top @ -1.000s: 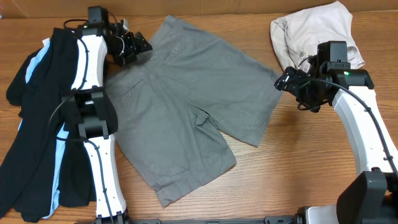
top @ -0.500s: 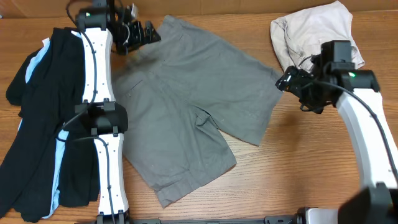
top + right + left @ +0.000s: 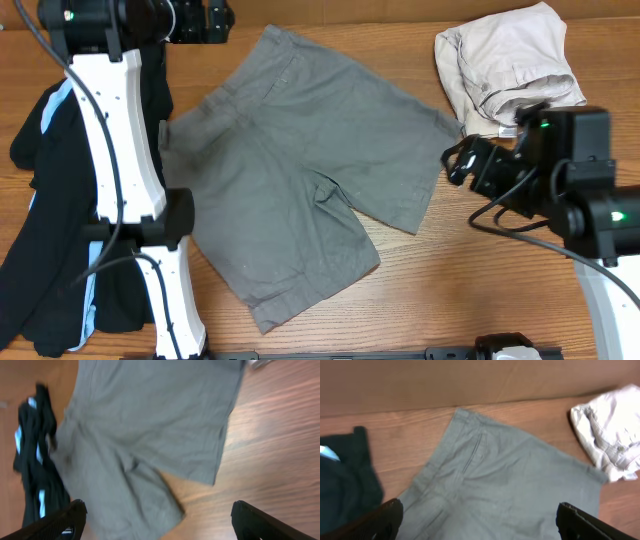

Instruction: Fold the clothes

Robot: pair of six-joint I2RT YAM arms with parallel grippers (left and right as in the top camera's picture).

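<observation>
Both arms are rising since the earlier frame: the left claw (image 3: 218, 20) is pulling back beyond the waistband of the grey shorts (image 3: 300, 170), and the right claw (image 3: 460, 165) is lifting away beside their leg hem. Each claw is gaping wide, holding nothing. The shorts are lying flat on the bench (image 3: 480, 290) between the claws. The beige garment (image 3: 505, 60) is sitting just behind the right claw, its small tag unreadable, and the black striped garment (image 3: 45, 220) is lying beside the left.
</observation>
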